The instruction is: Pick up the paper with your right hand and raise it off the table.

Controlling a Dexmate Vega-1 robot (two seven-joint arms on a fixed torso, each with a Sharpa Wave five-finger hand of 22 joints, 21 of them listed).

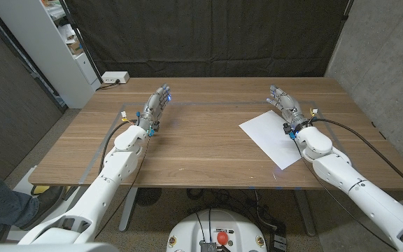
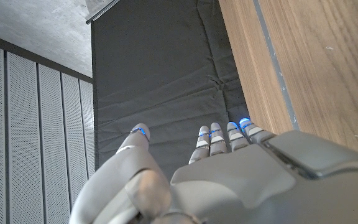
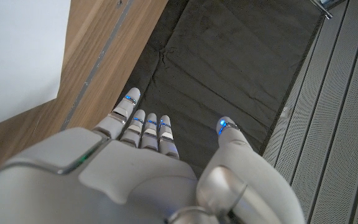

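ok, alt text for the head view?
A white paper lies flat on the wooden table, with the robot's open right hand beside its far corner. The open left hand waits across the table, holding nothing.

On the table point(image 1: 208, 150) before me, the paper point(image 1: 268, 136) lies right of centre, my right hand point(image 1: 285, 105) at its far right edge; my left hand point(image 1: 156, 105) sits well apart, left.
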